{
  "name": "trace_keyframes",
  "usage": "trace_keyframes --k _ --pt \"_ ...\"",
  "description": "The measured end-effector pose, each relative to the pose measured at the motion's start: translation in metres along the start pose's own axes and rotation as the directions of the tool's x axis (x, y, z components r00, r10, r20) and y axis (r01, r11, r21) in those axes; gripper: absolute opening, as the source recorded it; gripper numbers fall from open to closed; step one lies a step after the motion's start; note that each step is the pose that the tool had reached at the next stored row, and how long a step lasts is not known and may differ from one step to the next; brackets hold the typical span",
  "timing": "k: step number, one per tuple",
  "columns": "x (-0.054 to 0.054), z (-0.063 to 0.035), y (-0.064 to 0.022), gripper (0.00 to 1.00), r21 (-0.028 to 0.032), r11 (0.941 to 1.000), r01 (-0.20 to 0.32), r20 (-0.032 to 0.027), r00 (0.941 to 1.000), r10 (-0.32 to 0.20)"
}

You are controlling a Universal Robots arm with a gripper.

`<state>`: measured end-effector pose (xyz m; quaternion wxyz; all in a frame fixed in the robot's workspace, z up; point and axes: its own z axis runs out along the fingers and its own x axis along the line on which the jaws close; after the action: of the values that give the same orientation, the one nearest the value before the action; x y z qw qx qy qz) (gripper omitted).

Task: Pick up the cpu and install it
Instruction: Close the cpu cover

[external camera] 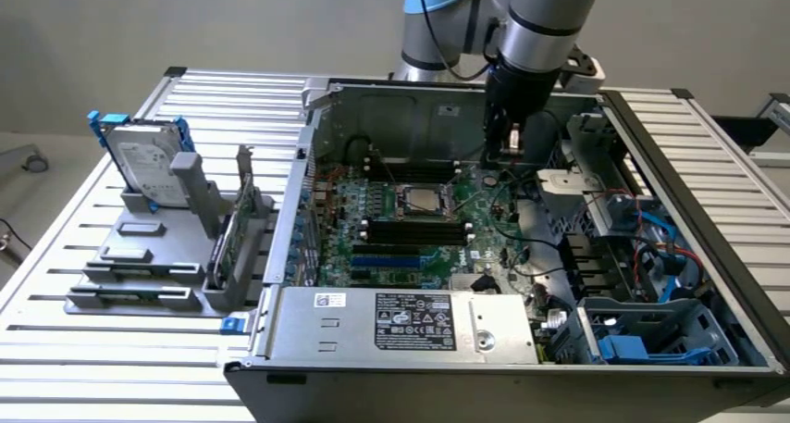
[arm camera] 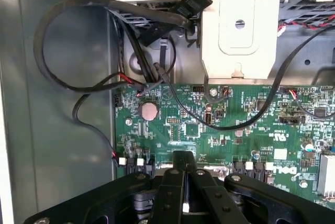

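Cpu location: the cpu [external camera: 420, 199] reads as the pale silver square lying flat inside the dark metal socket [external camera: 397, 199], near the middle of the motherboard [external camera: 370, 224] in the open computer case [external camera: 370, 99]. At this distance I cannot tell whether it is fully seated.

Fingers: in the exterior view the fingers [external camera: 509, 141] hang inside the case toward its back wall, to the exterior view's right of the socket and apart from the cpu. In the wrist view the fingers [arm camera: 178, 169] meet in one narrow dark column, drawn together with nothing visibly between them.

Below the fingers: green board, a coin battery [arm camera: 149, 111] and looping black cables [arm camera: 37, 43]; no cpu beneath them.

Weight: likely light, a thin chip under a metal plate.

Stiffness: rigid, with no give under squeeze.

Surface: the smooth metal top looks slippery, so light clamping could let it slide.

Fragility: high, in my judgement. The underside contacts and the socket beneath would suffer from tilt, dragging or downward force.

Where to hold: two opposite edges of the thin rim, kept level. The flat top offers no purchase, and the socket frame crowds the sides.

Not to confuse: the hard drive [external camera: 139, 159] stands upright in a grey holder on the slatted tabletop [external camera: 111, 349], at the exterior view's left, well apart from the case interior.
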<state>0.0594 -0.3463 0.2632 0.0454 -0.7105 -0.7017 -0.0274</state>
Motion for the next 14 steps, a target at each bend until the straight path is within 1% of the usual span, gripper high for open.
trace_keyframes --k 3,6,7,14 --pt "0.000 0.0033 0.0011 0.11 -0.0001 1.0000 0.000 0.0001 1.0000 0.000" --pt "0.000 0.0043 0.0083 0.11 0.0001 1.0000 0.002 0.0003 1.0000 -0.002" --pt "0.000 0.0053 0.0093 0.11 -0.0002 1.0000 0.002 0.0004 1.0000 -0.002" --pt "-0.003 0.0178 0.0098 0.11 -0.0005 1.0000 0.002 0.0012 1.0000 -0.002"
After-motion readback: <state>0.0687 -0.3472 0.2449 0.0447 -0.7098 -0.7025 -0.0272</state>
